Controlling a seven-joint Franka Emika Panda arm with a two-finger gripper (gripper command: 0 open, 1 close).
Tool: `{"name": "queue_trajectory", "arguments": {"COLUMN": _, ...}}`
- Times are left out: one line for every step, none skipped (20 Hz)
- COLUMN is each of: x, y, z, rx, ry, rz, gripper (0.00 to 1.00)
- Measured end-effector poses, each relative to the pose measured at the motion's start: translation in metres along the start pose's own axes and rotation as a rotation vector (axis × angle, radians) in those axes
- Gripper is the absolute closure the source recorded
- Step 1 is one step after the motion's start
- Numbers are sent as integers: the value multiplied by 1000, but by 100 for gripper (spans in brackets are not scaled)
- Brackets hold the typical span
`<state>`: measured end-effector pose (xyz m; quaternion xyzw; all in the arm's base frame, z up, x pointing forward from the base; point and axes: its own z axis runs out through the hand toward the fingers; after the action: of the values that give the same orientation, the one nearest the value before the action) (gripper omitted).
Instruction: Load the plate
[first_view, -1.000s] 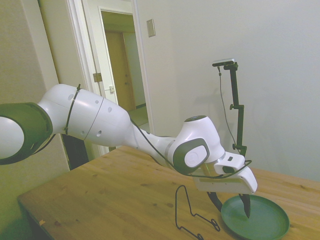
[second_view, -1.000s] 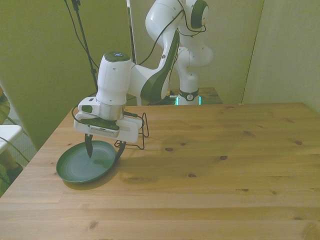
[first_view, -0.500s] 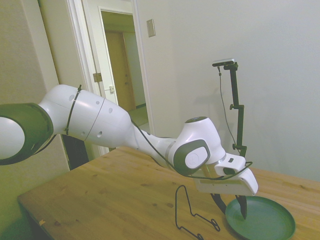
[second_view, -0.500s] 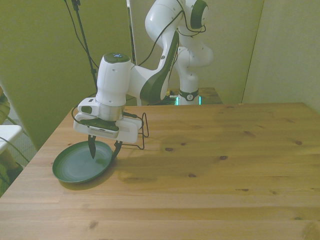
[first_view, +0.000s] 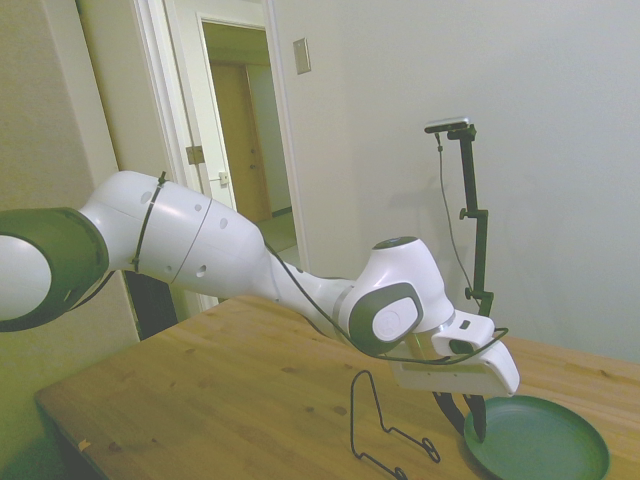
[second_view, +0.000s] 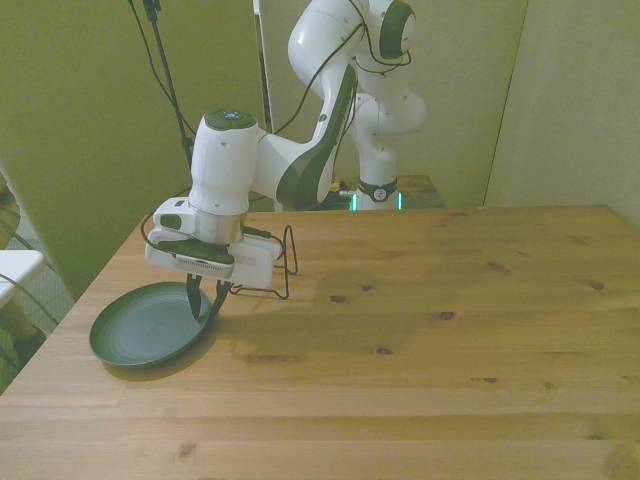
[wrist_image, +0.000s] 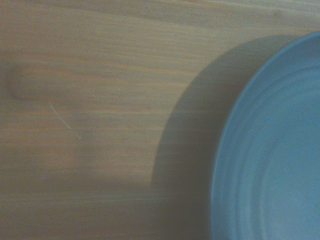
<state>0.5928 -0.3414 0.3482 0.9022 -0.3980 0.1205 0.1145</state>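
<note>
The gripper (second_view: 203, 299) hangs low over the far-left part of the surface (second_view: 420, 340) in the front view, its two dark fingers (second_view: 192, 298) pointing down and drawn close on the raised rim of the plate (second_view: 140, 332). One finger sits inside the rim and the other just outside it, so they appear to be pinching the plate's edge on the side nearest the rack. In the side view the gripper (first_view: 470, 415) shows the same hold at the plate's (first_view: 545, 445) near edge, with the rest of the dish stretching away from the arm.

The relation the coming move turns on is this: the dull green plate lies flat, or nearly so, on the wood, spreading from the fingers toward the front view's left, while the thin black wire rack (second_view: 272, 265) stands just behind the gripper, toward the front view's right. Loading would seem to mean lifting the plate by this rim, tipping it upright and carrying it back across to the rack's wires. A round plate has no long axis; what matters is its flat face, which would need to turn on edge.

The wrist view shows only a blurred arc of plate (wrist_image: 270, 160) over wood grain (wrist_image: 90, 100). No brand, label or writing can be read anywhere.
</note>
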Motion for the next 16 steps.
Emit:
{"name": "queue_trajectory", "arguments": {"x": 0, "y": 0, "z": 0, "rx": 0, "ry": 2, "rz": 0, "gripper": 100}}
{"name": "queue_trajectory", "arguments": {"x": 1, "y": 1, "z": -1, "rx": 2, "ry": 8, "rz": 0, "gripper": 100}}
{"name": "queue_trajectory", "arguments": {"x": 2, "y": 1, "z": -1, "rx": 4, "ry": 15, "rz": 1, "gripper": 100}}
{"name": "queue_trajectory", "arguments": {"x": 3, "y": 1, "z": -2, "rx": 5, "ry": 18, "rz": 1, "gripper": 100}}
{"name": "queue_trajectory", "arguments": {"x": 3, "y": 2, "z": -2, "rx": 4, "ry": 19, "rz": 2, "gripper": 100}}
{"name": "queue_trajectory", "arguments": {"x": 3, "y": 2, "z": -2, "rx": 4, "ry": 19, "rz": 2, "gripper": 100}}
{"name": "queue_trajectory", "arguments": {"x": 3, "y": 2, "z": -2, "rx": 4, "ry": 20, "rz": 2, "gripper": 100}}
{"name": "queue_trajectory", "arguments": {"x": 4, "y": 2, "z": -2, "rx": 5, "ry": 20, "rz": 2, "gripper": 100}}
{"name": "queue_trajectory", "arguments": {"x": 4, "y": 2, "z": -3, "rx": 5, "ry": 20, "rz": 3, "gripper": 100}}
{"name": "queue_trajectory", "arguments": {"x": 4, "y": 2, "z": -3, "rx": 6, "ry": 21, "rz": 4, "gripper": 100}}
{"name": "queue_trajectory", "arguments": {"x": 5, "y": 2, "z": -4, "rx": 7, "ry": 22, "rz": 6, "gripper": 100}}
{"name": "queue_trajectory", "arguments": {"x": 6, "y": 2, "z": -5, "rx": 10, "ry": 25, "rz": 8, "gripper": 100}}
{"name": "queue_trajectory", "arguments": {"x": 7, "y": 2, "z": -8, "rx": 14, "ry": 28, "rz": 10, "gripper": 100}}
{"name": "queue_trajectory", "arguments": {"x": 9, "y": 1, "z": -11, "rx": 21, "ry": 30, "rz": 17, "gripper": 100}}
{"name": "queue_trajectory", "arguments": {"x": 10, "y": 0, "z": -16, "rx": 32, "ry": 33, "rz": 24, "gripper": 100}}
{"name": "queue_trajectory", "arguments": {"x": 12, "y": -1, "z": -21, "rx": 43, "ry": 38, "rz": 31, "gripper": 100}}
